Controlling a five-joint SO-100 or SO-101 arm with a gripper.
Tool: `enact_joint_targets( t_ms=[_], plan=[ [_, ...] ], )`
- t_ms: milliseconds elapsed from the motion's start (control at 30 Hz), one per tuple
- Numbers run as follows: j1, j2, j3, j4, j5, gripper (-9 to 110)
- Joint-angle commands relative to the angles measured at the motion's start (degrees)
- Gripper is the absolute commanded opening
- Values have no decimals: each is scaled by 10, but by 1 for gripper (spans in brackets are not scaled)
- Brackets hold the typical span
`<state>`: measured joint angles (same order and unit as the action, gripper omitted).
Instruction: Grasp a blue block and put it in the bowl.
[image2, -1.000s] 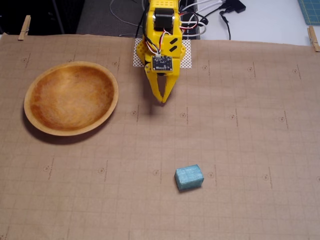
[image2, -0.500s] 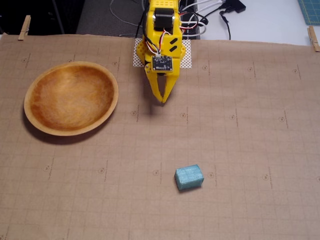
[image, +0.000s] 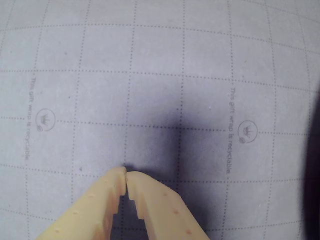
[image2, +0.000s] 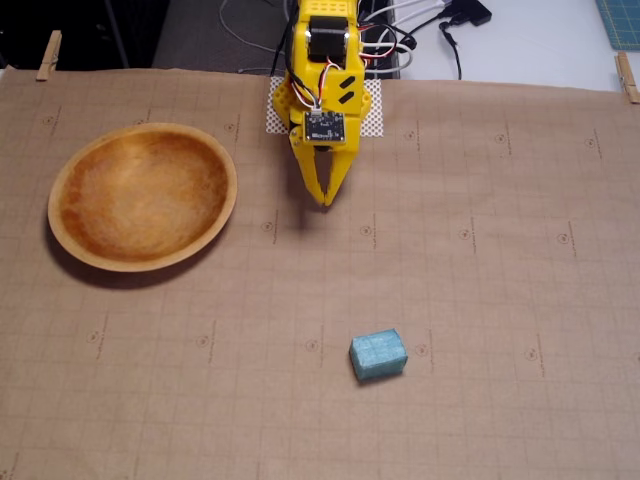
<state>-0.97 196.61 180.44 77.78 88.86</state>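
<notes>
My yellow fingers are closed and empty near the counter's far edge; I should open them before descending over the small light-blue rectangular block.

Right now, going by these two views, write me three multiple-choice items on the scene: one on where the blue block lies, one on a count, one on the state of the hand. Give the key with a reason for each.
1. In the fixed view, where does the blue block lie?
A. inside the bowl
B. on the paper, below and right of the hand
C. between the fingers

2. How many blocks show on the gridded paper?
A. one
B. two
C. three

3. What state is the hand in?
A. open wide
B. shut on the block
C. shut and empty

Key: 1 B, the block sits on bare paper, apart from the bowl. 2 A, only one shows. 3 C, the wrist view shows the fingertips meeting with nothing between them.
</notes>
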Motion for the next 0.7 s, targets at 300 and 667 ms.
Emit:
enact_joint_targets(
  t_ms=[300,667],
  plan=[
    [-28,5,-81,-60,5,-3],
    [-41,5,-156,-163,4,-3]
  ],
)
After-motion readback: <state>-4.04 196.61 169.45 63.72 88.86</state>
